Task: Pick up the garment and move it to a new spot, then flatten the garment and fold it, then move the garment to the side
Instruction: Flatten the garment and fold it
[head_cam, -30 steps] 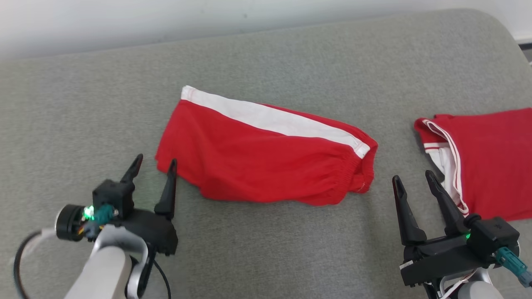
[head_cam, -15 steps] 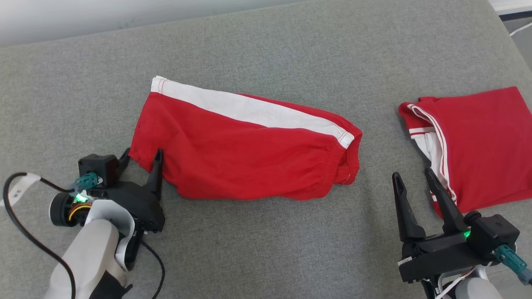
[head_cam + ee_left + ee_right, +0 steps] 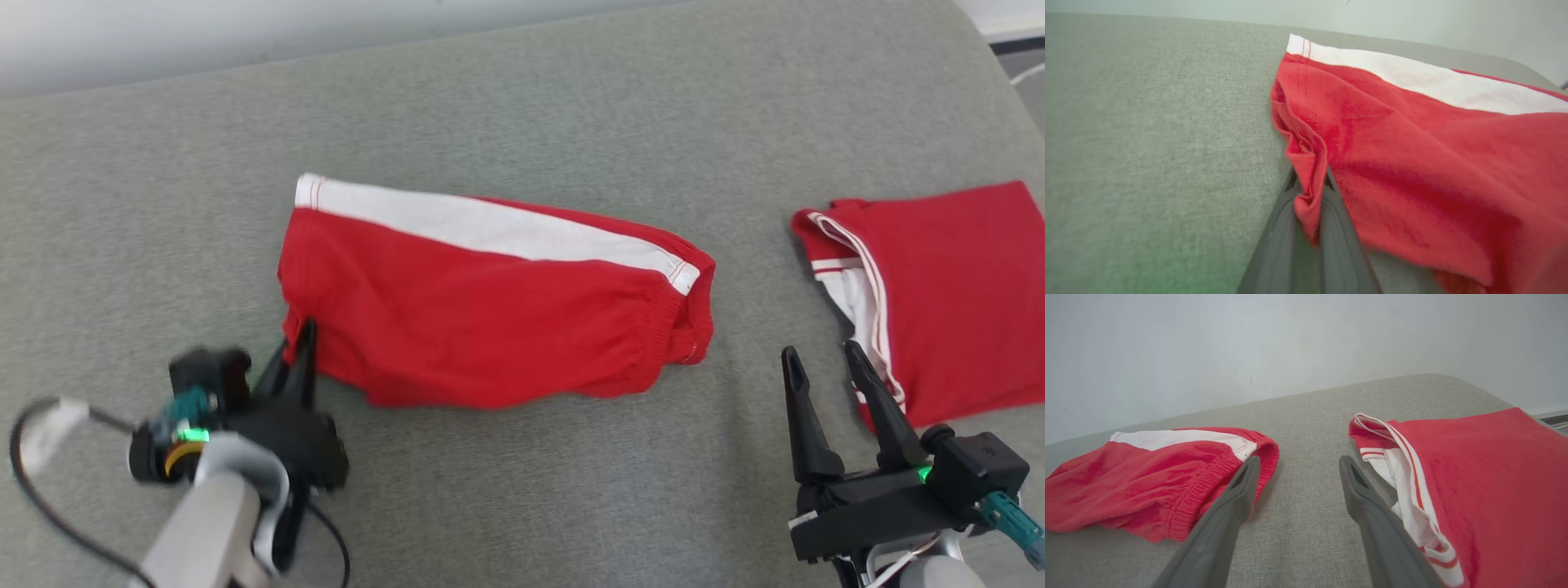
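Red shorts with a white side stripe [image 3: 490,318] lie folded across the middle of the grey cushion [image 3: 522,106]. My left gripper [image 3: 298,347] is at their lower left corner, shut on a bunched fold of the red hem. The left wrist view has that fold of the shorts [image 3: 1306,192] pinched between the two fingers of the left gripper [image 3: 1308,192]. My right gripper [image 3: 824,380] stands open above the bare cushion between the shorts' waistband and a second garment. In the right wrist view the right gripper [image 3: 1296,473] holds nothing, with the shorts [image 3: 1151,477] to its left.
A folded red top with white trim [image 3: 939,294] lies at the right, close beside my right gripper's outer finger; it is also in the right wrist view as the red top [image 3: 1486,486]. The cushion's rounded edge and a pale wall [image 3: 1290,339] lie beyond.
My left gripper went from open beside the shorts' lower left corner to shut on that corner. The hem is now bunched and slightly lifted. The head camera shifted. The right gripper stayed put.
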### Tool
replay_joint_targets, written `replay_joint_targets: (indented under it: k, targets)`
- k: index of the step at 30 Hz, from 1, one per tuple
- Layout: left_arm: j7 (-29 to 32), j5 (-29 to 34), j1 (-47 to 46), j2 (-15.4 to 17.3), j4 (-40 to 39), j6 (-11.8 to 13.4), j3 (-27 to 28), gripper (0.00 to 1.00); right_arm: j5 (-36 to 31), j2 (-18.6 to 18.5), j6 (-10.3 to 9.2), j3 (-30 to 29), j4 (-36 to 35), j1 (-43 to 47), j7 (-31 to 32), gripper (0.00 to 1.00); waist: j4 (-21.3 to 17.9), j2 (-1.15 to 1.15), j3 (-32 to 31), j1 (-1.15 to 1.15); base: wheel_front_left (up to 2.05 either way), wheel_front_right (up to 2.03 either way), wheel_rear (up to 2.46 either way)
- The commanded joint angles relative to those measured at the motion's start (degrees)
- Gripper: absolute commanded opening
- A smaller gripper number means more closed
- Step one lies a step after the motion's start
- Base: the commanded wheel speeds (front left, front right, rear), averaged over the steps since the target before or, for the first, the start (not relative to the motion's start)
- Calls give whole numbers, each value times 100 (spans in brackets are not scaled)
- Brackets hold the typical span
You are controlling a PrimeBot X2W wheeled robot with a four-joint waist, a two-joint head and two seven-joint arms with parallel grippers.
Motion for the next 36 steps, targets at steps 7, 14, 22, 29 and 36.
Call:
replay_joint_targets:
  k: [7, 14, 22, 29, 36]
  targets:
    - [-153, -90, 1283, 83, -1330, 470, 100, 0, -21, -103, 2, -135, -83, 252, 150, 100, 402, 0, -226, 0, 0, 0, 0]
    - [152, -159, 2074, 140, -2367, 786, 55, 0, -38, -163, 2, -156, -197, 324, 338, 100, 577, 0, -360, 0, 0, 0, 0]
    - [52, -22, 2354, 230, -2727, 1083, 160, 100, 46, -134, 2, -51, -143, 272, 391, 100, 516, 0, -482, 0, 0, 0, 0]
    - [-645, 411, 2244, 404, -3121, 1297, 347, 100, -20, -140, 2, -91, -102, 201, 337, 100, 548, 0, -625, 0, 0, 0, 0]
    - [-823, 922, 2135, 517, -3424, 1285, 376, 100, -186, -154, 2, -35, -54, 93, 287, 100, 598, 0, -814, 0, 0, 0, 0]
